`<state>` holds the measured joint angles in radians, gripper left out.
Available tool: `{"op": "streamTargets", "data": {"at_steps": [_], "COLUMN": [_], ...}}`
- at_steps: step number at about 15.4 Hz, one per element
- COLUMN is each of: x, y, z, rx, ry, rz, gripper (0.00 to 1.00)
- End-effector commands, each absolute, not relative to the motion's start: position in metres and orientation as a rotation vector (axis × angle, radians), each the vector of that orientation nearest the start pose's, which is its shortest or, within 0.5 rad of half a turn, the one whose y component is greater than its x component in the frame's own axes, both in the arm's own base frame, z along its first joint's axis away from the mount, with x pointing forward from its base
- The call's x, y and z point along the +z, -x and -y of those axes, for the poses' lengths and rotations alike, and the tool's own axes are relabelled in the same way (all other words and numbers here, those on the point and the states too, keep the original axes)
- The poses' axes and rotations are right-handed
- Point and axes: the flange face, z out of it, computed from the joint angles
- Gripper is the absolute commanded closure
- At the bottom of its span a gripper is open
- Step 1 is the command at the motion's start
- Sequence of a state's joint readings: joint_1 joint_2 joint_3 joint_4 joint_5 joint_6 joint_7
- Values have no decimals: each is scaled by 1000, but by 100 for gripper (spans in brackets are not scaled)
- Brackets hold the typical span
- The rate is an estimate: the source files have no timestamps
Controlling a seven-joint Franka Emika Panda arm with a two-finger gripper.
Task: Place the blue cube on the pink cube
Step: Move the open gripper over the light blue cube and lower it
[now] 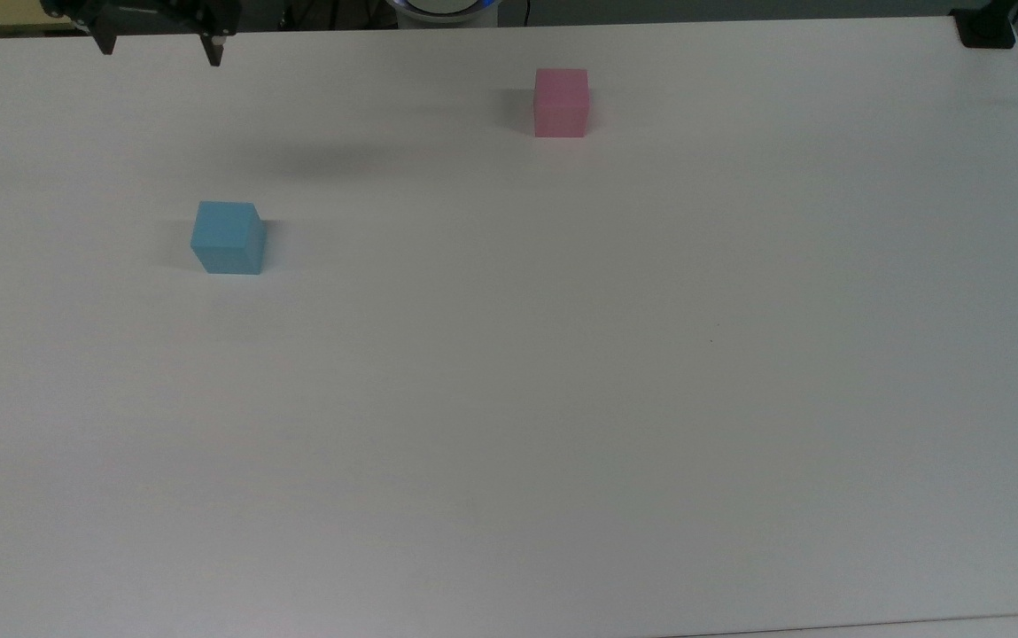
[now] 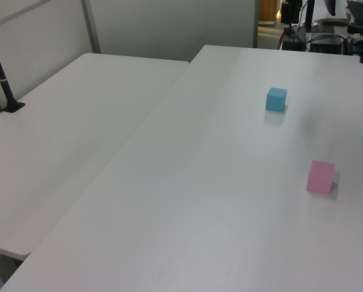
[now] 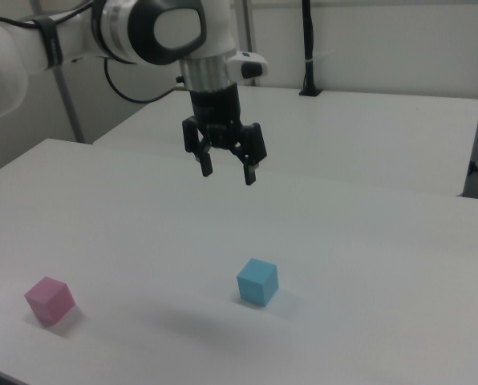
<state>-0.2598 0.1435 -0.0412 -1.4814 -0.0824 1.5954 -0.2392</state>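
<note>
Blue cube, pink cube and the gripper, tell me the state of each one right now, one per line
blue cube: resting flat on the white table, not gripped, nothing on top.
pink cube: resting on the table, apart from the blue cube, top bare.
gripper: open, empty, hanging in the air above the table, higher than the blue cube.

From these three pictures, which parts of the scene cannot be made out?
- Top view: the frame's upper edge cuts off the claw above its fingertips.
- All views: the blue cube and pink cube hide their own undersides and far faces.
- Right view: the frame's left edge cuts off the arm's base.
</note>
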Motion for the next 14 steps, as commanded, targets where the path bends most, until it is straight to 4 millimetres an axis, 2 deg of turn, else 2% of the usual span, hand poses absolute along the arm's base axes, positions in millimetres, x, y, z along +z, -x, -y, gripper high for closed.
{"op": "streamTargets", "data": {"at_steps": [1, 6, 11, 12, 14], "x": [582, 547, 483, 461, 436], "y": [-583, -587, -594, -595, -594], "z": [190, 192, 188, 187, 185], "rx": [-9, -8, -19, 16, 40], "ry": [3216, 3218, 3226, 3219, 3214], "rz": [-96, -87, -52, -44, -38], "gripper": [0, 0, 0, 0, 0]}}
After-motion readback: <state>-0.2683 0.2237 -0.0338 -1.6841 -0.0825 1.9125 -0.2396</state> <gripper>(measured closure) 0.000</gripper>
